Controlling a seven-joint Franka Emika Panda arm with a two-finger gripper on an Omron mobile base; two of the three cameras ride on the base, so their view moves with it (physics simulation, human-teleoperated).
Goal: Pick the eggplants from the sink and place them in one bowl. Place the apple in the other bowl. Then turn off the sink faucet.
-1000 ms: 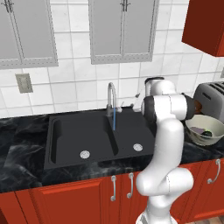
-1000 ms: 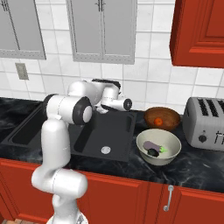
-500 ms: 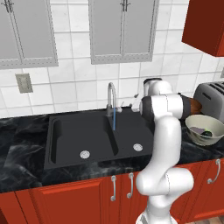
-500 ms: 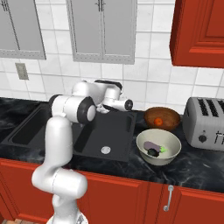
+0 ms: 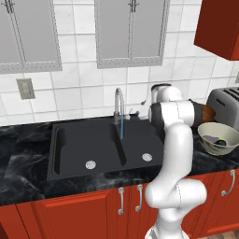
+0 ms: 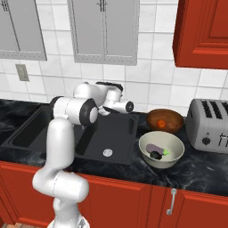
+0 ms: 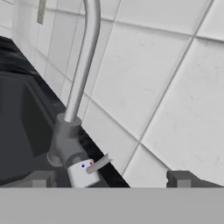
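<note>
Slim silver gooseneck faucet [image 7: 83, 65], water running, small grey side lever [image 7: 98, 164]; the hand [image 7: 109, 179] wide open, empty.

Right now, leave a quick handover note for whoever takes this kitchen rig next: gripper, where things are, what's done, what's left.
Gripper: open, empty, at the back of the sink, aimed at the faucet base; its small side lever sits between the fingertips, not yet touched.
Eggplants: both in the pale grey-cream bowl on the counter right of the sink.
Apple: in the reddish-brown bowl behind it.
Done: all produce sorted; both basins show just their drains.
Left: water is running from the spout, so push the lever to shut it off.
</note>
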